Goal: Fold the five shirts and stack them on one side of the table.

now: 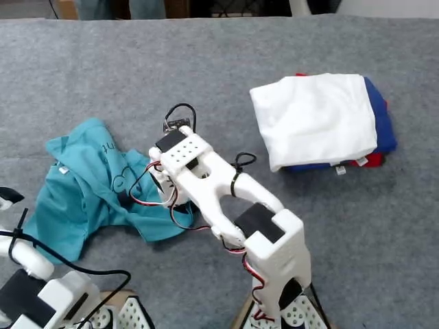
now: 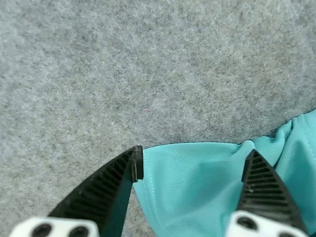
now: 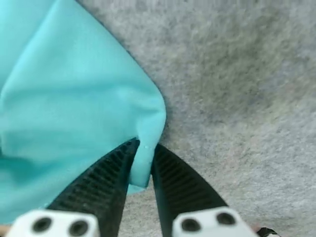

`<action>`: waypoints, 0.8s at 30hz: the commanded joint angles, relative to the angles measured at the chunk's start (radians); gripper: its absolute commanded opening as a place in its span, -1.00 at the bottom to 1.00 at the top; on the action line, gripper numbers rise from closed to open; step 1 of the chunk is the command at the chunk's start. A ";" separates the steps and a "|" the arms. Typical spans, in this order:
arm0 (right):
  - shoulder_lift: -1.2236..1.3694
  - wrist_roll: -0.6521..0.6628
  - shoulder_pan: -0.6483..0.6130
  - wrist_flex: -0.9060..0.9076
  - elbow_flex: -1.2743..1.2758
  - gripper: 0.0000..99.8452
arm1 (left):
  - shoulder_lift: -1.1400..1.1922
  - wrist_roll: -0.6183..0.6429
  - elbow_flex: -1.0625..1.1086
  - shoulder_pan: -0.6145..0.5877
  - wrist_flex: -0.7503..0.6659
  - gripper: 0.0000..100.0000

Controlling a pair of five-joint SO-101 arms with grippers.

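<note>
A crumpled teal shirt (image 1: 89, 188) lies on the grey felt table at the left. The right arm reaches over its right edge, and my right gripper (image 3: 144, 153) is shut on a corner of the teal shirt (image 3: 74, 103). My left gripper (image 2: 190, 165) stands open above the shirt's edge (image 2: 197, 182) near the table's front left, one finger at the edge and the other over the cloth. A stack of folded shirts sits at the right, a white shirt (image 1: 314, 118) on top of a blue shirt (image 1: 384, 120) and a red shirt (image 1: 374, 161).
Grey felt (image 1: 226, 62) covers the whole table. The left arm's base and black cable (image 1: 62, 274) sit at the front left corner. The right arm's white links (image 1: 233, 199) cross the middle front.
</note>
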 commanded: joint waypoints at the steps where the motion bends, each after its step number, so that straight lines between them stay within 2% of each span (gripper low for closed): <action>1: -0.012 0.009 0.034 -0.005 -0.031 -0.97 | -0.009 -0.005 -0.018 0.001 0.003 -0.34; 7: -0.013 0.012 0.129 0.011 -0.197 -0.97 | -0.017 -0.014 -0.021 -0.001 0.012 -0.34; 13: -0.041 0.055 0.207 0.020 -0.529 -0.97 | -0.095 -0.192 -0.047 0.110 0.187 -0.34; 17: -0.018 0.112 0.250 -0.126 -0.700 -0.97 | -0.212 -0.308 0.010 0.208 0.198 -0.34; 20: 0.038 0.124 0.275 -0.278 -0.742 -0.97 | -0.285 -0.463 0.097 0.274 0.196 -0.34; 24: 0.130 0.123 0.347 -0.516 -0.783 -0.97 | -0.376 -0.574 0.191 0.288 0.196 -0.34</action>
